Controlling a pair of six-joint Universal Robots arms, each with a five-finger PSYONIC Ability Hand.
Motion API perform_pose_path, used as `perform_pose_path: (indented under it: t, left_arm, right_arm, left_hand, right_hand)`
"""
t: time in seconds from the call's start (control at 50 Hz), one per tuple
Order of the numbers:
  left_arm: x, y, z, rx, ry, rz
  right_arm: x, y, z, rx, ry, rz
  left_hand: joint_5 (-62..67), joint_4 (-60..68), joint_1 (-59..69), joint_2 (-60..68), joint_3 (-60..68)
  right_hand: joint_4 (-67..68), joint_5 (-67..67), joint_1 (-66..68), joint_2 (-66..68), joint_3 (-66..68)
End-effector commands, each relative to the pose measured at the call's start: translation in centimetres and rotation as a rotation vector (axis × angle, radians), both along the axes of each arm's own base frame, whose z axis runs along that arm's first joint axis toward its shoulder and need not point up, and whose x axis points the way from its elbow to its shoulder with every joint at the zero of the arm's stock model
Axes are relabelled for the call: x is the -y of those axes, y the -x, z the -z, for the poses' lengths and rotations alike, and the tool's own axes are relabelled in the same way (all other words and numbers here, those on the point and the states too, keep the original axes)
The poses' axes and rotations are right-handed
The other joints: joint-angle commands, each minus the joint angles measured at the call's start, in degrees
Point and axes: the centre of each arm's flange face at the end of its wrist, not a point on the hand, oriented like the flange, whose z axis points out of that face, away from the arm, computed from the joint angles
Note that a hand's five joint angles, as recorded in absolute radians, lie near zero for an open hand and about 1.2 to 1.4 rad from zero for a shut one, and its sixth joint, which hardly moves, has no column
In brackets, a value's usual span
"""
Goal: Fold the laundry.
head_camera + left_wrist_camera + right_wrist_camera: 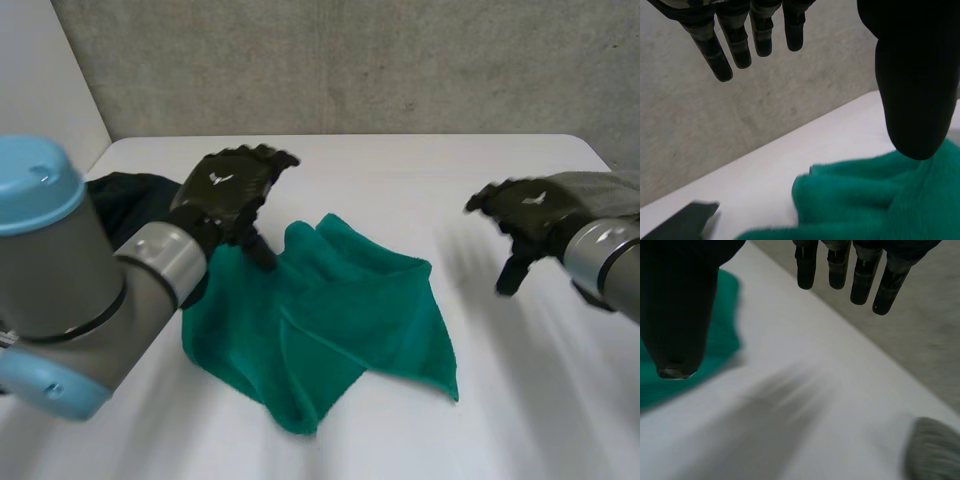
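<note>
Green terry towel, fluffy, rumpled in overlapping folds, lies mid-frame on the smooth white table; left hand spread over its upper-left edge, right hand spread at right.

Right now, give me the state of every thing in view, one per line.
green towel: rumpled, partly doubled over, lying on the table
dark cloth: heaped at the table's left edge, untouched
left hand: open, above the towel's far edge
right hand: open, empty, over bare table
</note>
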Motion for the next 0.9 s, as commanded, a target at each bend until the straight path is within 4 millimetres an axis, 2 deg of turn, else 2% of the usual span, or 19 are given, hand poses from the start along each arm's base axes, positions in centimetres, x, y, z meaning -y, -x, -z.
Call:
perform_pose_path:
  t: [0.02, 0.16, 0.28, 0.42, 0.56, 0.68, 0.7, 0.72, 0.8, 0.9]
  left_arm:
    - [-0.5, -2.5, 1.6, 0.024, -0.040, -0.076]
    - [-0.4, -4.1, 3.1, 0.059, -0.107, -0.123]
    - [-2.0, -5.7, 5.2, 0.120, -0.235, -0.154]
    - [-3.9, -6.4, 7.0, 0.169, -0.327, -0.147]
    - [-4.9, -6.5, 8.4, 0.188, -0.364, -0.134]
    - [-4.1, -6.2, 9.6, 0.179, -0.344, -0.134]
    - [-3.9, -6.1, 9.7, 0.176, -0.337, -0.134]
    - [-3.8, -6.1, 9.8, 0.172, -0.329, -0.134]
    - [-3.1, -5.7, 10.0, 0.156, -0.288, -0.130]
    - [-2.7, -5.0, 10.8, 0.197, -0.232, -0.100]
  right_arm:
    - [-4.2, -2.6, 1.9, 0.042, -0.130, -0.088]
    - [-6.6, -3.4, 4.3, 0.093, -0.221, -0.095]
    - [-7.7, -3.7, 6.2, 0.088, -0.195, -0.120]
    - [-7.9, -4.2, 8.4, 0.076, -0.178, -0.129]
    - [-7.6, -4.0, 10.5, -0.065, -0.145, -0.104]
    - [-7.1, -4.0, 10.9, -0.088, -0.106, -0.092]
    - [-7.0, -4.0, 10.8, -0.086, -0.097, -0.092]
    - [-7.0, -4.0, 10.8, -0.082, -0.086, -0.090]
    - [-6.6, -3.9, 10.5, -0.068, -0.063, -0.081]
    - [-6.4, -3.9, 9.7, -0.055, -0.037, -0.082]
  left_hand:
    - [-1.20, -0.72, 0.02, -0.78, -1.22]
    - [1.67, 2.14, 2.88, 2.08, 1.64]
    - [9.07, 9.54, 10.28, 9.48, 9.05]
    - [13.94, 14.42, 15.16, 14.36, 13.92]
    - [19.50, 19.97, 20.72, 19.92, 19.48]
    - [19.50, 19.97, 20.71, 19.91, 19.48]
    - [20.00, 20.47, 21.22, 20.41, 19.98]
    - [21.17, 21.65, 22.39, 21.59, 21.15]
    - [29.41, 29.89, 30.63, 29.83, 29.39]
    - [37.99, 38.46, 39.21, 38.41, 37.97]
  right_hand:
    - [-3.53, -3.35, -1.57, -2.71, -2.36]
    - [-3.53, -3.35, -1.57, -2.71, -2.36]
    - [-0.44, -0.27, 1.51, 0.37, 0.72]
    - [1.93, 2.11, 3.89, 2.75, 3.10]
    - [5.29, 5.47, 7.25, 6.10, 6.45]
    - [21.92, 22.10, 23.88, 22.73, 23.08]
    - [27.95, 28.13, 29.91, 28.77, 29.11]
    - [43.50, 43.68, 45.46, 44.31, 44.66]
    - [66.44, 66.61, 68.39, 67.25, 67.60]
    - [66.47, 66.65, 68.43, 67.29, 67.64]
